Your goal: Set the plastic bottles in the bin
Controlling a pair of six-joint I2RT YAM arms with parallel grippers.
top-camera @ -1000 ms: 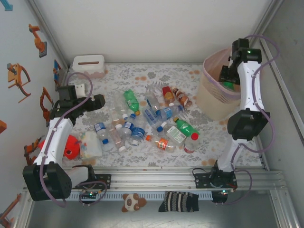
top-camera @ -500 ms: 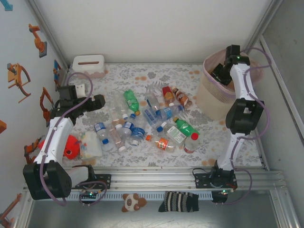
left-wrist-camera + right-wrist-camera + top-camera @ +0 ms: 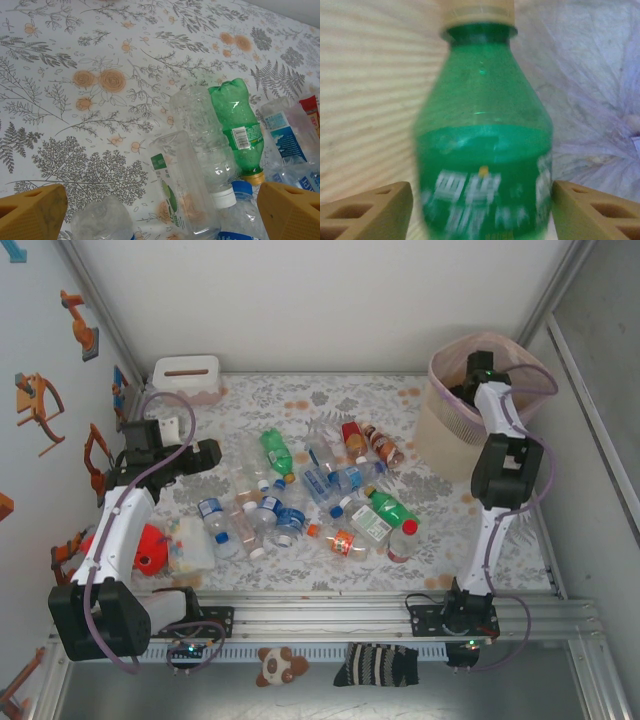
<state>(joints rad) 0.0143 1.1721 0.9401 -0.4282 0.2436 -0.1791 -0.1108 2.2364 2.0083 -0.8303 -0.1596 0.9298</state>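
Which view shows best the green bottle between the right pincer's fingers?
The right wrist view: the green bottle is large, though blurred, between the fingers of the right pincer. From above, the arm covers that spot in the bin. The left wrist camera faces other bottles on the table.

Top cam sits above and behind the arm bases [image 3: 450, 615], facing down and fwd over the whole table [image 3: 330, 390] from far off. Left wrist cam looks down at the table from close up, its fingertips [image 3: 31, 212] in the bottom corners. It shares the bottle pile [image 3: 300, 490] w/ top cam, incl. the green bottle [image 3: 239, 125]. Right wrist cam is v. close on a second green bottle [image 3: 482, 150] inside the bin [image 3: 440, 435], hidden from top cam.
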